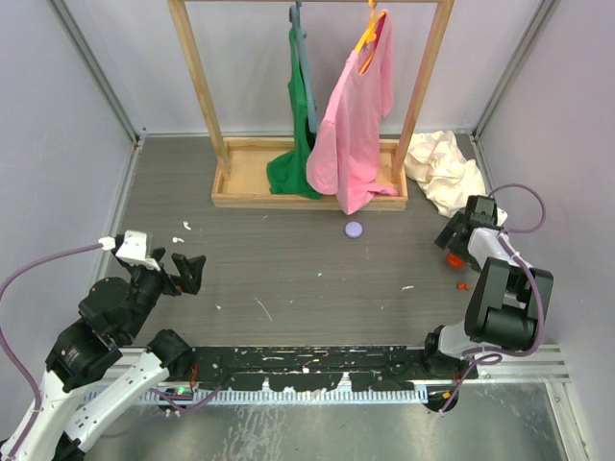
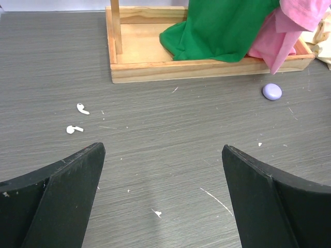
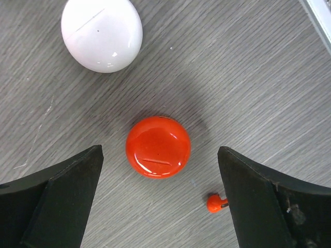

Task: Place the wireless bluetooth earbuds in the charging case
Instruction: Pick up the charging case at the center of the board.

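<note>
We find the right fingers spread wide and empty, hovering over an orange case near the table's right edge. The case lies closed between them, untouched. An orange earbud lies just beside it, and a white case is close by. The left fingers stand open, holding nothing. Two white earbuds lie toward the left edge. A purple case lies near the wooden rack.

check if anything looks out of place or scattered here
Earbuds lie loose, outside their cases: two white earbuds at the far left, apart from the white case, and one orange earbud beside the shut orange case.
</note>
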`<state>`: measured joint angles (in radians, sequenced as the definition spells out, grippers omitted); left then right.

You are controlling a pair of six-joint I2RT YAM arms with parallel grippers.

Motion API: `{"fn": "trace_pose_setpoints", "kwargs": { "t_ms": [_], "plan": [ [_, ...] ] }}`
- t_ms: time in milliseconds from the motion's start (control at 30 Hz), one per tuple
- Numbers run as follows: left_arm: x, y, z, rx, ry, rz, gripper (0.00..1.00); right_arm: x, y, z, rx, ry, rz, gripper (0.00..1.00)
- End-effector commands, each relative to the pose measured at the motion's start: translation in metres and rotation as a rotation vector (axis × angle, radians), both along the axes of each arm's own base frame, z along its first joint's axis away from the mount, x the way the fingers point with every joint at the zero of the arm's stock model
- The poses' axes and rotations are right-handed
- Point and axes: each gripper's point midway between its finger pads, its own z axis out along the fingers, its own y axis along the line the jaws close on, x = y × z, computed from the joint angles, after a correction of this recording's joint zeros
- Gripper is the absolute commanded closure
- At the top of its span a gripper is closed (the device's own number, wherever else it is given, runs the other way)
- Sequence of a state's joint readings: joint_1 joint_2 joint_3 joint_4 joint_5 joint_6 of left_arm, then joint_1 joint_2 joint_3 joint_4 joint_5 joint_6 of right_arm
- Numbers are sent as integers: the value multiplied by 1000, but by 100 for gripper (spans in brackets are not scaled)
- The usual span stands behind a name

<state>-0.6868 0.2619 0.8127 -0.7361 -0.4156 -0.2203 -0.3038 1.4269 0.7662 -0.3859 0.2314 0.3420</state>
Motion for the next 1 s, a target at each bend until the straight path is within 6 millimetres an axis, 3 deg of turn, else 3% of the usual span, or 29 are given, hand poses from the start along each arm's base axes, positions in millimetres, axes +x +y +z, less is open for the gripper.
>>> {"fn": "trace_pose_setpoints", "kwargs": {
  "t_ms": [0,267,533,667,967],
  "plan": [
    [3,-1,15,-43,-54,8,2,15,-8,2,-19,-30,12,3],
    [3,-1,15,-40,-52,6,2,14,-9,-9,-18,-4,26,12],
    [3,-1,14,-37,-49,9,2,11,-2,-21,18,31,52,27],
    [3,0,14,-37,-48,10,2,12,-1,-15,23,23,62,37],
    [3,4,13,-38,-54,34,2,15,14,5,51,-44,103,47]
  ]
}}
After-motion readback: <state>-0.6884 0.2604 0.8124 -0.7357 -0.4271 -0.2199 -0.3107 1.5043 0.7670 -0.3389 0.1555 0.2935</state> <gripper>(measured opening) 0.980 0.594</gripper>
